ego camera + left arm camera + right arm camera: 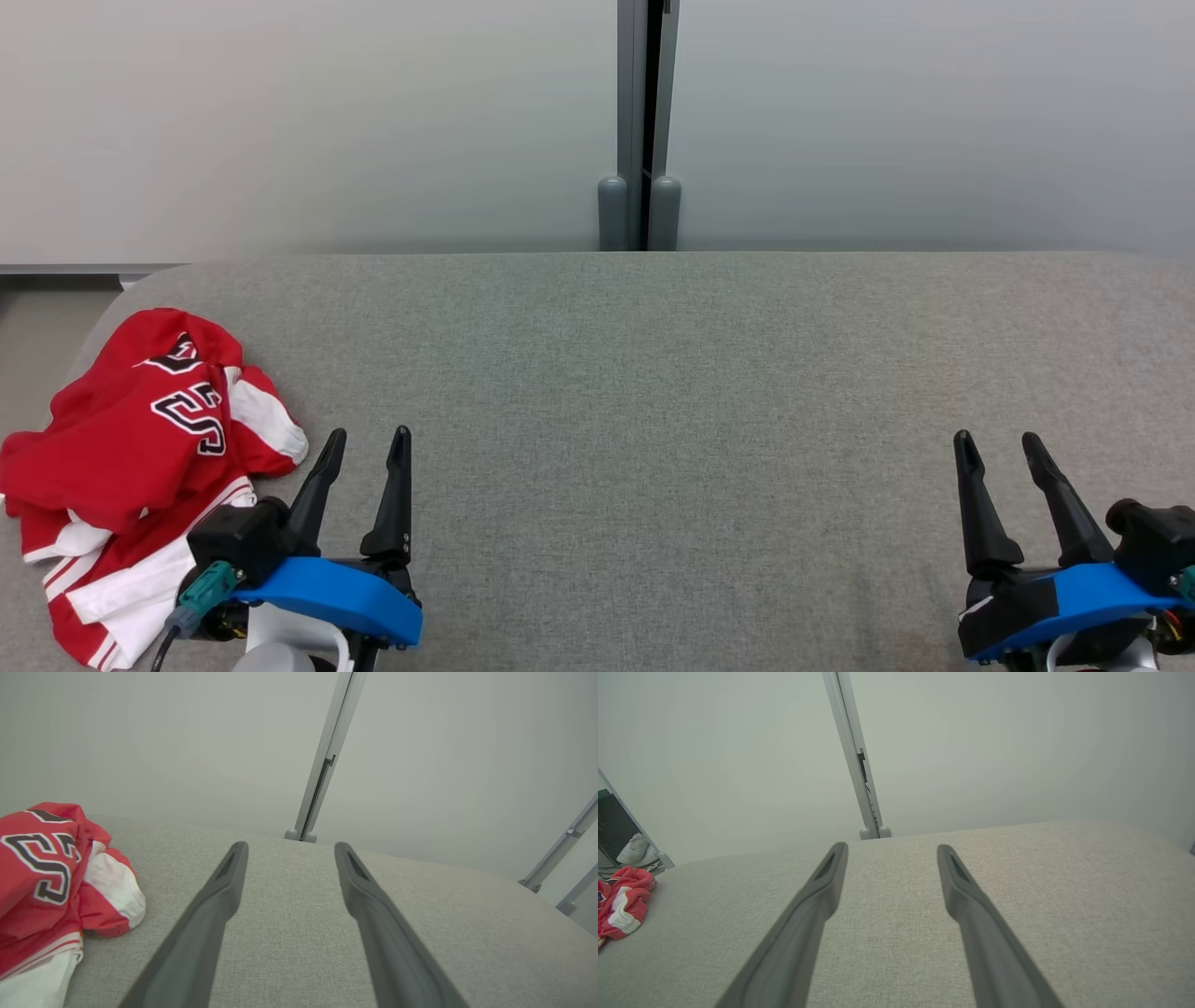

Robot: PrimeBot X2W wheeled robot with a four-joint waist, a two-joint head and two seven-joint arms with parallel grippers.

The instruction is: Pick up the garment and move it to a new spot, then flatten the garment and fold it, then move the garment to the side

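Nearest, the left gripper [369, 437] and right gripper [997, 439] sit at the near edge of the grey table [653, 373], both spread wide and empty, apparently poised to begin. The crumpled red-and-white garment [131, 448] lies at the near left, just beside the left gripper, so that arm looks best placed to lift it. Beyond the far edge stands a pale wall [280, 121]

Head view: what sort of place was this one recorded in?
Likely an indoor test room or office corner: a grey cloth-covered table, plain pale wall panels joined by a grey metal post behind it, and one crumpled red jersey at the table's left end.
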